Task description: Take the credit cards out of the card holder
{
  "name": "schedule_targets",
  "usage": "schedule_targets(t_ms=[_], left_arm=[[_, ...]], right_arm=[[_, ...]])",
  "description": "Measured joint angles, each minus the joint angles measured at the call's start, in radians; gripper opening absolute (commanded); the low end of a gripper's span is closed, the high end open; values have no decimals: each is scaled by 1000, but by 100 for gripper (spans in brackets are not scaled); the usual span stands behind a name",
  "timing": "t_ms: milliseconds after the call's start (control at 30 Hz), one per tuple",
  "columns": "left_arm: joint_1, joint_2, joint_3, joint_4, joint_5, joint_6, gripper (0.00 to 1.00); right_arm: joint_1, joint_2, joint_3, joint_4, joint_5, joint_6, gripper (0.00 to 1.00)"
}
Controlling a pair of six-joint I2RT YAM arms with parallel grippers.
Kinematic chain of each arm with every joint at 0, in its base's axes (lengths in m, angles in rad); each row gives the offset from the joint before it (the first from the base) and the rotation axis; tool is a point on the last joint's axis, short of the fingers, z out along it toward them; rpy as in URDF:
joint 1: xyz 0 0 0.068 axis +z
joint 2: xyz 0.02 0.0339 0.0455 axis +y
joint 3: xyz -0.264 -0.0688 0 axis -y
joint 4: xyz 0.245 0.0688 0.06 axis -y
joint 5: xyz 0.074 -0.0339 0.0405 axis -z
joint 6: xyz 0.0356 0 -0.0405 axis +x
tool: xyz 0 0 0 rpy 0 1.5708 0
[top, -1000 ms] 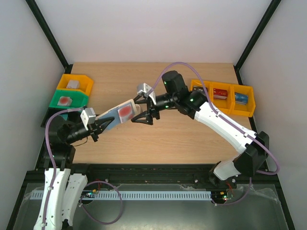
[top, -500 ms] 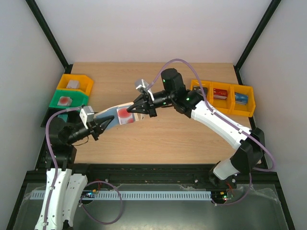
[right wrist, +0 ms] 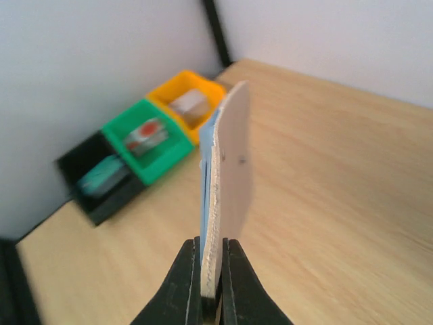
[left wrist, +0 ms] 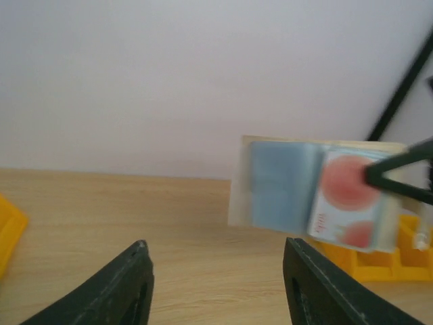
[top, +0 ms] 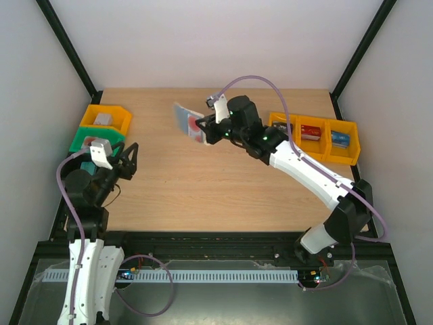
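- Right pincer: clamped shut on one edge of the card holder, gripping the leaf with the card in it. Held aloft over the far middle of the surface, well clear of the wood.
- Card holder: spread open like a book, blue lining turned toward the left arm, pale outer face turned away. Nearly upright and edge-on from the right wrist. Probably presented this way to offer the pocket side to the other arm.
- Red credit card: seated in the pocket on the leaf nearest the right fingers, not yet drawn out. No telling about further cards behind it.
- Left pincer: fingers spread apart with nothing between them. Low by the left edge of the surface, close to the green bin and well apart from the holder. Aimed to the left of the holder, judging by the wrist view.
- Step in hand, by the look of it: holder secured by one arm, free arm not yet lined up for the pull. No card out so far.
- Next move likely needs a reach across, a pinch on a bare margin of the card, then a draw along the pocket mouth against a firm right grip.
- Risks: right fingers lying over part of the card and perhaps trapping it; a thin, floppy leaf bending or swivelling under the tug.
- Yellow bins at the right: small items inside, seemingly no part of this job.
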Motion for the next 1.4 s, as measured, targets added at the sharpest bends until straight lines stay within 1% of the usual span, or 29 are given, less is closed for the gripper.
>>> schedule_targets(t_ms=[67, 100, 167, 233, 400, 500, 633, 800, 933, 1167, 1300, 1400], left_arm=[[0, -4, -7, 29, 64, -11, 43], [-1, -4, -17, 61, 121, -19, 40], [-11, -3, -39, 121, 214, -53, 34], [-44, 2, -60, 164, 303, -76, 31], [-113, 25, -66, 169, 435, -71, 31], [-137, 31, -68, 170, 472, -72, 30], [-144, 31, -82, 171, 478, -75, 29], [-146, 28, -93, 177, 493, -82, 30], [-148, 21, -94, 189, 523, -93, 32], [-126, 19, -94, 240, 603, -140, 33], [-116, 19, -94, 278, 626, -154, 33], [-116, 20, -94, 299, 615, -159, 34]], right_arm=[[21, 2, 8, -21, 137, 6, 2], [39, 2, 11, -30, 177, 3, 2], [77, 2, 13, -29, 180, -10, 2], [107, 2, 13, -14, 98, -18, 2], [122, 3, 13, 39, -106, -25, 2], [122, 3, 13, 64, -197, -39, 2], [122, 2, 8, 100, -329, -70, 2], [117, 0, -16, 142, -444, -108, 2], [107, 0, -23, 151, -524, -153, 2], [91, -5, -6, 96, -601, -267, 2], [76, -22, -6, 69, -629, -283, 2], [75, -30, -11, 90, -655, -260, 2]])
